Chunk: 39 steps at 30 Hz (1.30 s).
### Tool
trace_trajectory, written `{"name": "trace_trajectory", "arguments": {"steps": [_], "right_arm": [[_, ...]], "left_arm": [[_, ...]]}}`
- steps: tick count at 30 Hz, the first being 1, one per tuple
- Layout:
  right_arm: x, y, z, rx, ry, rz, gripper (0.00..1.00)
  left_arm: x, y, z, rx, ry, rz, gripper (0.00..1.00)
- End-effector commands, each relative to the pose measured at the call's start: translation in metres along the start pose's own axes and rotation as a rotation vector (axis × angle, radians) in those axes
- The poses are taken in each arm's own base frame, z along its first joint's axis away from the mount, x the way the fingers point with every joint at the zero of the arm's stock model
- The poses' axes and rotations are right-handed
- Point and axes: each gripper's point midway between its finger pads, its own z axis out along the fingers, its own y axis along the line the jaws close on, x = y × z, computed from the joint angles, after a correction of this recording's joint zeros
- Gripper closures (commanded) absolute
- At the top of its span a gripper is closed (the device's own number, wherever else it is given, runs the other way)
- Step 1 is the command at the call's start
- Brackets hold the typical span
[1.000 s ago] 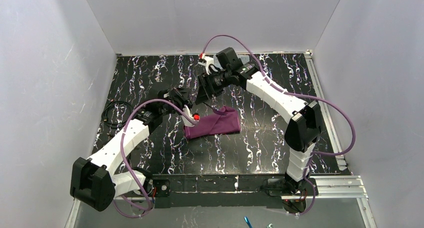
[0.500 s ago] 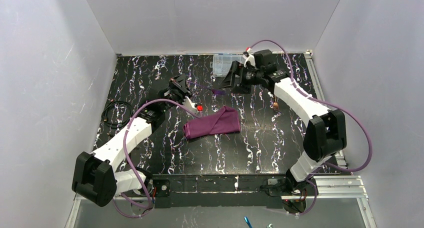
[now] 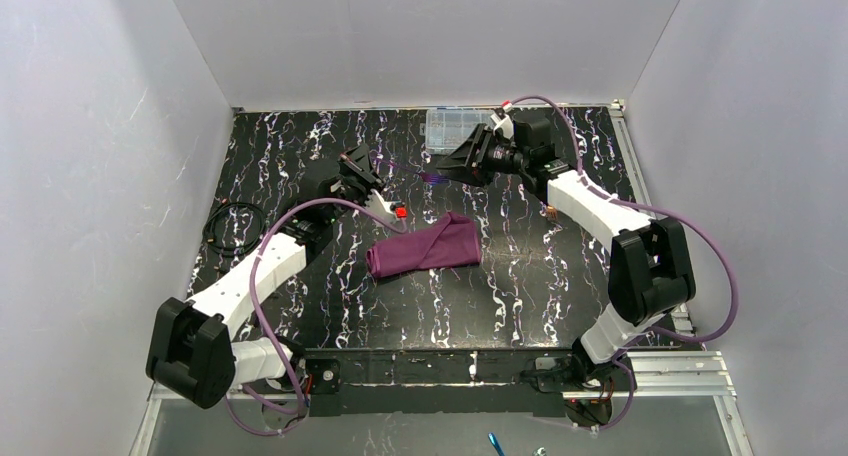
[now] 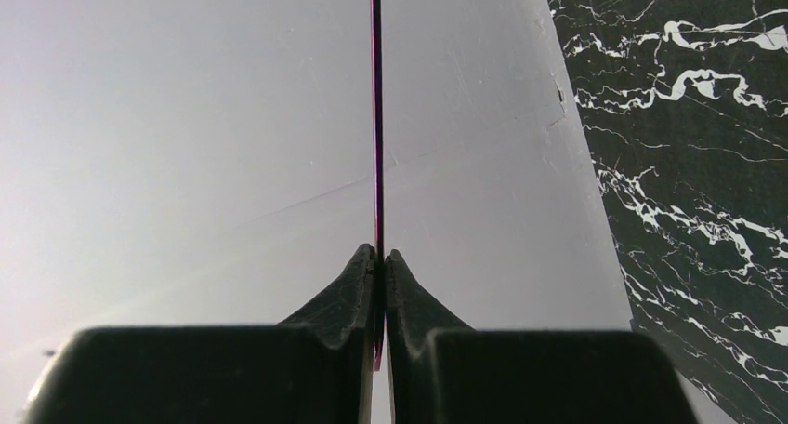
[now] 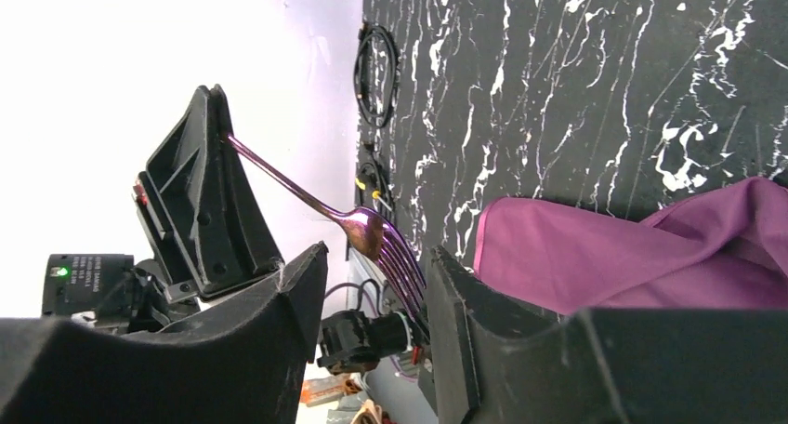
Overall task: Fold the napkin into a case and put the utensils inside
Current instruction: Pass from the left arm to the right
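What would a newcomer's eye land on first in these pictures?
A slim purple fork is held in mid-air between the arms: the left pincer is shut on its handle, and the right pincer stands open around its tines. A plum-purple napkin lies folded over near the middle of the black marbled table.

The folded plum napkin (image 3: 424,246) lies in the middle of the black marbled surface (image 3: 500,296). A copper-brown utensil (image 3: 551,213) lies to its right and a clear compartment box (image 3: 450,128) sits at the far edge. Beyond the napkin, a thin purple utensil (image 3: 430,177) spans between the left gripper (image 3: 372,172) and the right gripper (image 3: 450,168), which face each other.
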Motion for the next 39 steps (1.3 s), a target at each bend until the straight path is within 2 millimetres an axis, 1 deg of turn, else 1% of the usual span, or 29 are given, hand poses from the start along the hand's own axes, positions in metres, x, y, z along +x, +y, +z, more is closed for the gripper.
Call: {"name": "trace_trajectory", "arguments": {"steps": [1, 6, 13, 16, 18, 21, 23, 25, 27, 28, 29, 30, 31, 32, 34, 35, 36, 37, 38, 39], "right_arm": [[-0.003, 0.029, -0.004, -0.128, -0.02, 0.021, 0.5], [0.004, 0.024, -0.001, -0.128, -0.005, 0.035, 0.53], [0.013, 0.014, 0.011, -0.123, 0.009, 0.078, 0.56], [0.012, 0.017, 0.015, -0.132, 0.005, 0.088, 0.56], [0.013, 0.015, 0.019, -0.124, 0.013, 0.094, 0.49], [0.013, 0.016, 0.02, -0.14, 0.001, 0.107, 0.51], [0.012, 0.018, 0.02, -0.151, -0.005, 0.109, 0.61], [0.01, 0.021, 0.019, -0.157, -0.011, 0.103, 0.79], [0.011, 0.022, 0.018, -0.158, -0.013, 0.094, 0.94], [0.011, 0.022, 0.016, -0.154, -0.013, 0.085, 0.99], [0.01, 0.02, 0.015, -0.146, -0.017, 0.076, 0.99], [0.01, 0.018, 0.013, -0.136, -0.02, 0.065, 0.99], [0.008, 0.016, 0.01, -0.13, -0.026, 0.064, 0.99], [0.006, 0.012, 0.006, -0.13, -0.034, 0.064, 0.99], [0.001, 0.003, -0.003, -0.122, -0.053, 0.065, 0.99], [0.0, -0.006, -0.009, -0.106, -0.058, 0.07, 0.99], [-0.002, -0.012, -0.014, -0.094, -0.064, 0.068, 0.99], [-0.004, -0.019, -0.021, -0.075, -0.071, 0.064, 0.99], [-0.007, -0.027, -0.028, -0.043, -0.078, 0.049, 0.99], [-0.012, -0.036, -0.039, 0.0, -0.09, 0.011, 0.99]], "left_arm": [[0.004, 0.004, 0.001, -0.017, 0.026, 0.007, 1.0], [0.005, 0.004, 0.002, -0.016, 0.032, 0.002, 1.0], [0.007, 0.004, 0.003, -0.014, 0.039, 0.002, 1.0], [0.007, 0.004, 0.003, -0.013, 0.043, 0.0, 1.0], [0.009, 0.005, 0.003, -0.014, 0.05, -0.005, 1.0], [0.009, 0.005, 0.003, -0.012, 0.054, -0.007, 1.0], [0.008, 0.002, 0.003, -0.008, 0.051, -0.006, 1.0], [0.007, 0.0, 0.002, -0.006, 0.044, -0.006, 1.0], [0.005, -0.002, 0.002, -0.003, 0.04, -0.007, 1.0], [0.005, -0.004, 0.002, 0.001, 0.039, -0.008, 1.0], [0.004, -0.007, 0.003, 0.007, 0.038, -0.01, 1.0], [0.003, -0.009, 0.003, 0.011, 0.035, -0.018, 0.85], [0.002, -0.012, 0.003, 0.017, 0.035, -0.035, 0.65], [0.001, -0.017, 0.003, 0.029, 0.032, -0.062, 0.51], [-0.005, -0.03, 0.0, 0.071, 0.016, -0.118, 0.35], [-0.009, -0.037, -0.003, 0.102, 0.005, -0.163, 0.29], [-0.014, -0.047, -0.008, 0.157, -0.008, -0.229, 0.22], [-0.016, -0.055, -0.013, 0.223, -0.009, -0.312, 0.13], [-0.019, -0.054, -0.021, 0.289, -0.015, -0.432, 0.07], [-0.031, -0.061, -0.03, 0.379, -0.041, -0.567, 0.03]]}}
